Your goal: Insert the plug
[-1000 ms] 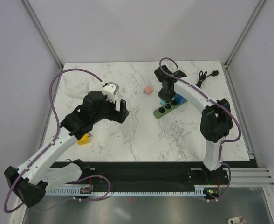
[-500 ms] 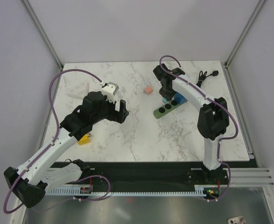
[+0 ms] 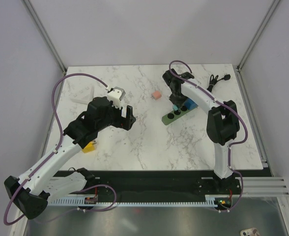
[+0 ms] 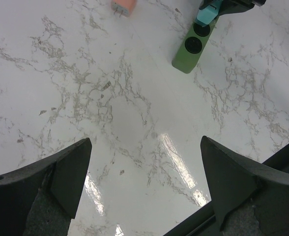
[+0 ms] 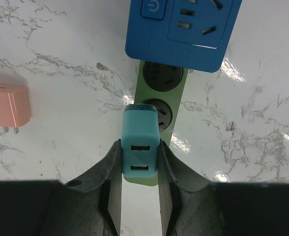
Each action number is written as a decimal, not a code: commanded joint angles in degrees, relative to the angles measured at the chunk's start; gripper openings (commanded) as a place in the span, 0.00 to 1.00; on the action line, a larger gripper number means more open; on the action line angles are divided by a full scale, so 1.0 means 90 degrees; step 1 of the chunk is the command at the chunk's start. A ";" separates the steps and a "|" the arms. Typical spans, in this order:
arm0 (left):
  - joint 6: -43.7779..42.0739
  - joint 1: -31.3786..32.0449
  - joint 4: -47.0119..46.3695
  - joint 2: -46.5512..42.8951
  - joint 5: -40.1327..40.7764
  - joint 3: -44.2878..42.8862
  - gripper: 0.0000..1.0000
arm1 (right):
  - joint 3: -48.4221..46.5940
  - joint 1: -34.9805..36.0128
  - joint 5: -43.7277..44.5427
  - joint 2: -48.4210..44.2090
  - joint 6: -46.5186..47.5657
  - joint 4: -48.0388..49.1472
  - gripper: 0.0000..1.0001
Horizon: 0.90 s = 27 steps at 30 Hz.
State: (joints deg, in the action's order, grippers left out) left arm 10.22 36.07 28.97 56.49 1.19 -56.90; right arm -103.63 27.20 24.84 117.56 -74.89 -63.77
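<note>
Teal plug is pinched between the fingers of the right gripper, held over the green power strip. Its body covers part of one round socket, with a second round socket showing just beyond it. I cannot tell whether its pins have entered. Since a second ago the right arm's elbow has swung in toward the strip, while the wrist has barely shifted. A blue socket block lies across the strip's far end. A pink plug rests on the marble table, apart from the strip on its left. The left gripper hangs above the table with its fingers spread wide, unmoved.
</note>
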 commanded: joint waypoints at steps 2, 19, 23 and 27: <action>0.0046 -0.0004 -0.0279 -0.0134 -0.0005 -0.0005 0.99 | -0.0038 -0.0063 -0.0045 -0.0025 -0.0087 -0.0102 0.00; 0.0046 0.0005 -0.0289 -0.0154 -0.0015 0.0014 0.98 | 0.0314 -0.0063 -0.0143 -0.0210 -0.0507 -0.0161 0.00; 0.0046 0.0005 -0.0289 -0.0163 -0.0005 0.0014 0.98 | 0.0363 -0.0063 -0.0085 -0.0269 -0.0662 -0.0170 0.00; 0.0046 -0.0004 -0.0289 -0.0183 0.0004 0.0024 0.98 | 0.0402 -0.0063 -0.0113 -0.0269 -0.0799 -0.0210 0.00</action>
State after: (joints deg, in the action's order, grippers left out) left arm 10.22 36.07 28.62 56.16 1.19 -56.80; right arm -100.88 26.72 23.92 116.88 -79.83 -63.88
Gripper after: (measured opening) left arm 0.986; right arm 0.343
